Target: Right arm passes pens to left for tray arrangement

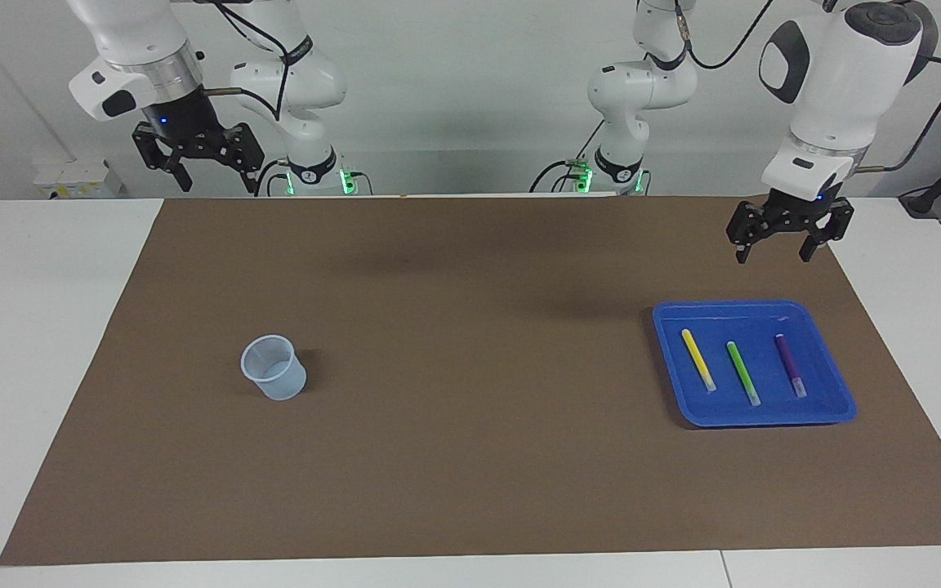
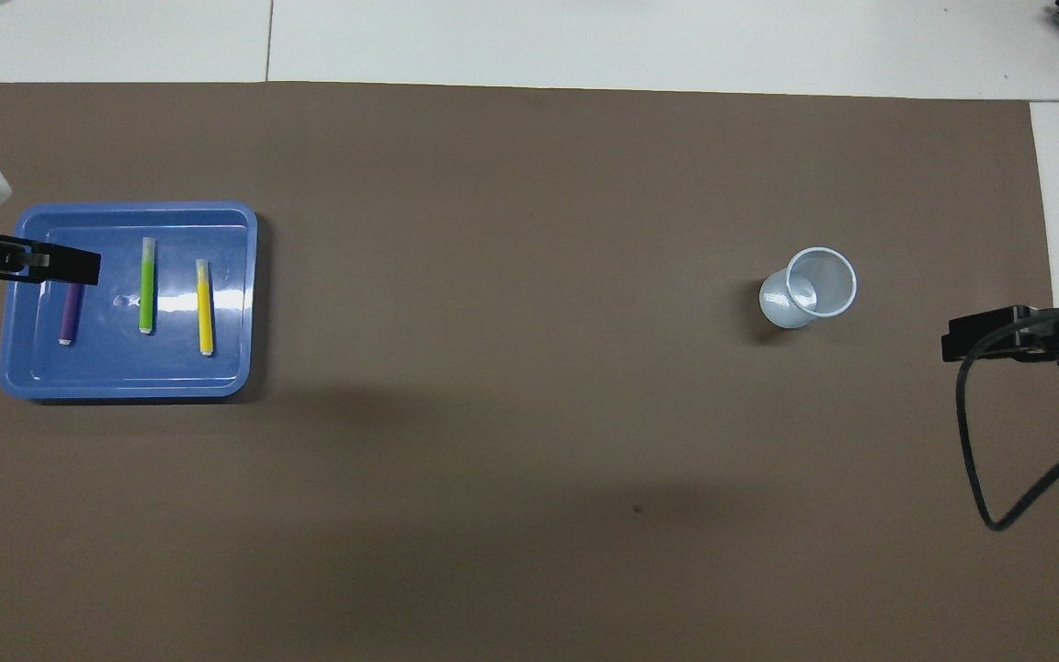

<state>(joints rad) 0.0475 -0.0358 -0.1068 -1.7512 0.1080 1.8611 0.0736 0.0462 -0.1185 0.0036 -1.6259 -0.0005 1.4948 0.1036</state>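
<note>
We see the left claw [image 1: 785, 243] hanging in the air with its fingers spread and nothing between them, over the tray [image 1: 764, 418]. The right claw [image 1: 197, 167] hangs high over the mat at the right arm's end, also spread wide and holding nothing. The blue tray sits at the left arm's end, and in it the yellow pen [image 1: 697, 359], green pen [image 1: 742, 373] and purple pen [image 1: 789, 364] lie side by side, apart from each other. A translucent cup [image 1: 273, 367] stands upright on the mat toward the right arm's end, well apart from the tray.
</note>
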